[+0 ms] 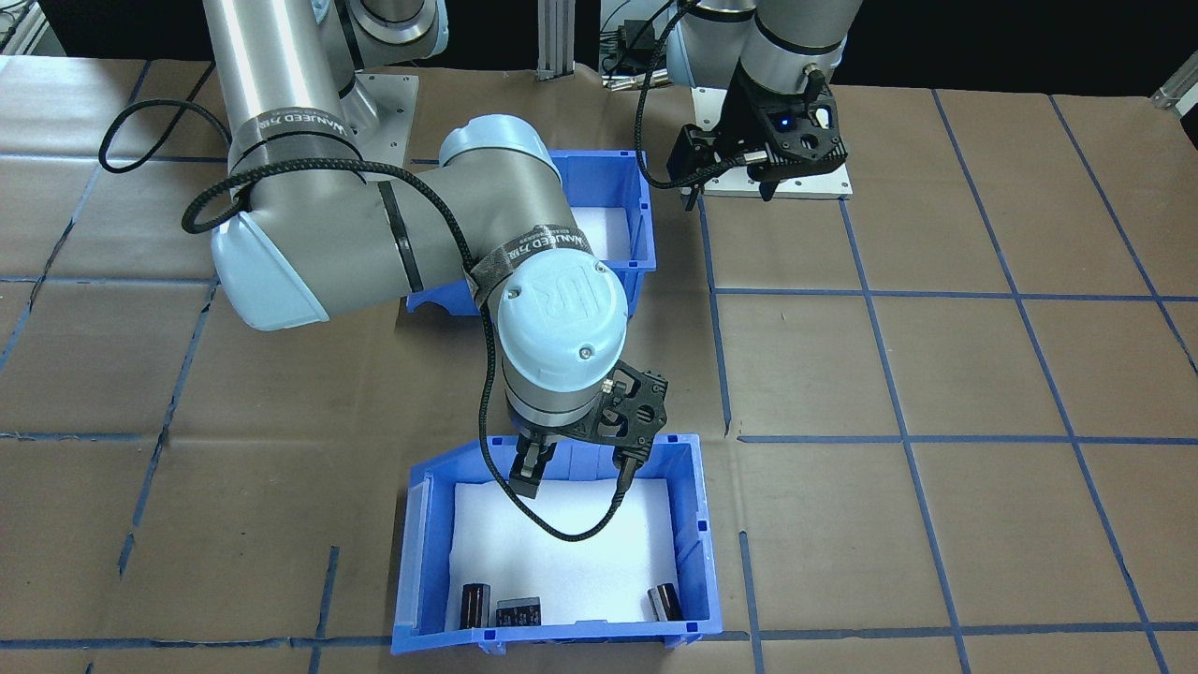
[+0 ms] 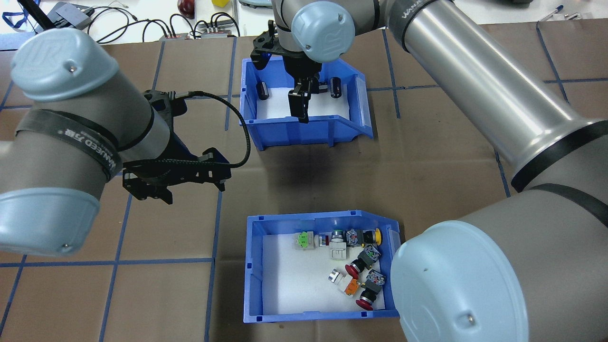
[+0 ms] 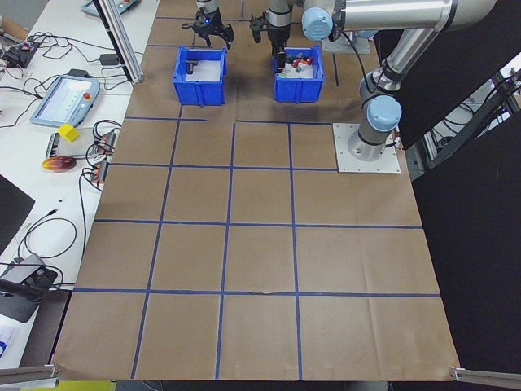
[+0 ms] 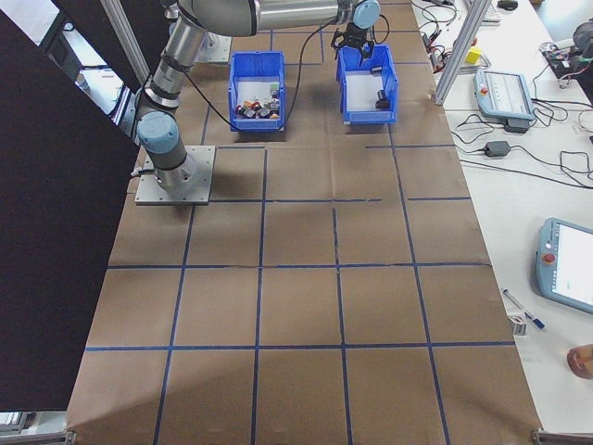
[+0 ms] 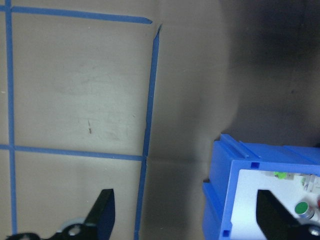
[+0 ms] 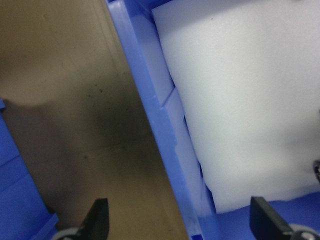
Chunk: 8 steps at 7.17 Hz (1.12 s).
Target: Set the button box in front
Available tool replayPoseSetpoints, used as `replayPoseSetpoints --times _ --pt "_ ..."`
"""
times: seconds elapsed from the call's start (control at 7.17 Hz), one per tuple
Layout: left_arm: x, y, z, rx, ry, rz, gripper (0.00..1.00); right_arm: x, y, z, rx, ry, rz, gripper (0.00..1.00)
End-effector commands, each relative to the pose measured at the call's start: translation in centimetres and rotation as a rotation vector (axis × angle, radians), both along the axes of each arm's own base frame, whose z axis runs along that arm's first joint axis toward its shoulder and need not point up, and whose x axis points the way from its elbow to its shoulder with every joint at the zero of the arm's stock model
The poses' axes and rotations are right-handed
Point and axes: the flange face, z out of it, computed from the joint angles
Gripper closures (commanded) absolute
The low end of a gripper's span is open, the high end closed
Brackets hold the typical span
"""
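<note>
In the overhead view the left gripper (image 2: 173,183) hangs above bare brown paper at the left, apart from both bins. Its wrist view shows the two fingers (image 5: 102,216) spread wide with nothing between them, one over the table (image 5: 75,100) and the other over the corner of the button box (image 5: 225,200).

The button box (image 2: 254,270) sits near the robot, just right of the left gripper, flat on the table. Its long axis runs across the table, left to right in the overhead view, and its sloped cut-away side faces the robot's right. On its white foam lie the push buttons (image 2: 354,266), gathered toward that open right end, with green, yellow, orange and red caps showing. The right arm's elbow covers the bin's right corner.

Farther out, across a strip of bare paper, stands the other blue bin (image 2: 285,130), its cut-away side also to the robot's right, holding a few dark cylinders (image 2: 336,87). The right gripper (image 2: 300,102) is over this bin's near wall. Its fingers (image 6: 97,220) stand apart, straddling the wall, not clamped on it.
</note>
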Motion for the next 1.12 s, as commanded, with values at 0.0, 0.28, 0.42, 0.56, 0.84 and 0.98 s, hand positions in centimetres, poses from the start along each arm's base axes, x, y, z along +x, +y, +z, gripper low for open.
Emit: replayPoseSetpoints --times 0.0,0.28,0.42,0.56,0.84,0.98 --pt "-4.6 4.6 -1.7 0.042 -0.029 0.422 0.01 2.2 1.3 -2.7 -0.024 -0.005 0.043 0.0" --pt "-7.6 8.9 -3.9 0.086 -0.074 0.781 0.01 3.4 1.0 -3.8 -0.059 -0.015 0.059 0.0" --pt "-9.7 11.0 -4.5 0.088 -0.079 0.957 0.01 3.5 0.9 -4.3 -0.051 -0.019 0.058 0.01" --pt "-11.5 13.1 -5.8 0.072 -0.066 1.077 0.01 3.5 0.8 -4.6 -0.05 -0.025 0.089 0.17" --pt "-13.5 16.5 -9.2 0.043 0.007 1.238 0.01 3.9 0.3 -4.2 -0.097 -0.047 0.125 0.59" --pt "-14.3 17.6 -10.4 0.048 0.012 1.299 0.01 3.8 0.2 -4.2 -0.097 -0.046 0.123 0.8"
